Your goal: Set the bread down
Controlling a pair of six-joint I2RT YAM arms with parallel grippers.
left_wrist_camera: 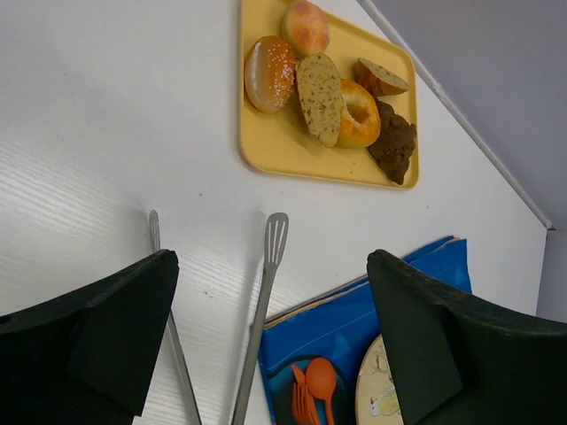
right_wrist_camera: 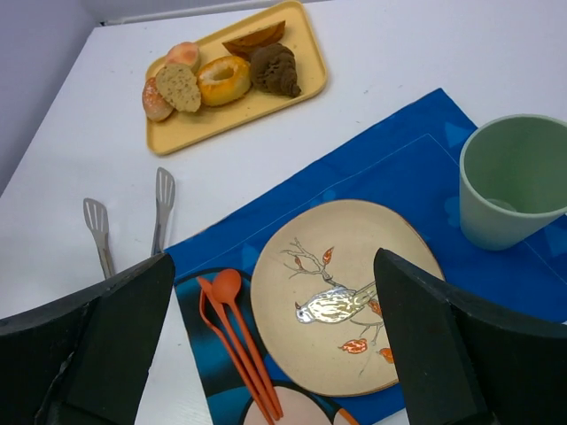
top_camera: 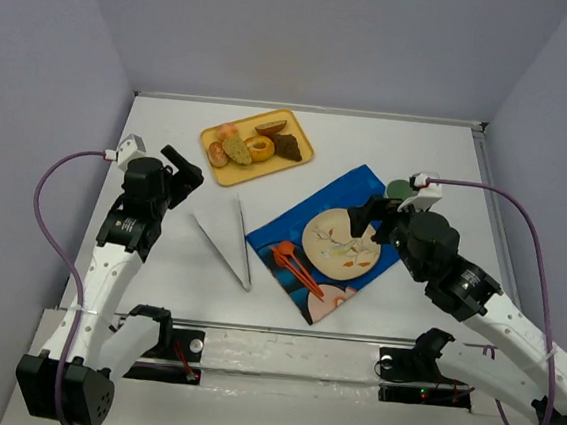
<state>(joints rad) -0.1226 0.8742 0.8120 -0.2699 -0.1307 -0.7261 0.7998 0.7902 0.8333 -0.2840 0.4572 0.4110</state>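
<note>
We have hardly begun: the bread (top_camera: 236, 150) lies on the yellow tray (top_camera: 229, 174), upper centre of the top view. Our left gripper (left_wrist_camera: 270, 292) and right gripper (right_wrist_camera: 275, 301) both hang spread apart, holding nothing. Grasping the bread and setting it down, probably on the plate (top_camera: 341, 243), remains

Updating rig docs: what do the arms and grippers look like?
Left arm and right arm: white links, black joints and wrists. A purple cable loops along each. Fingers matte black, broad wedges.
</note>
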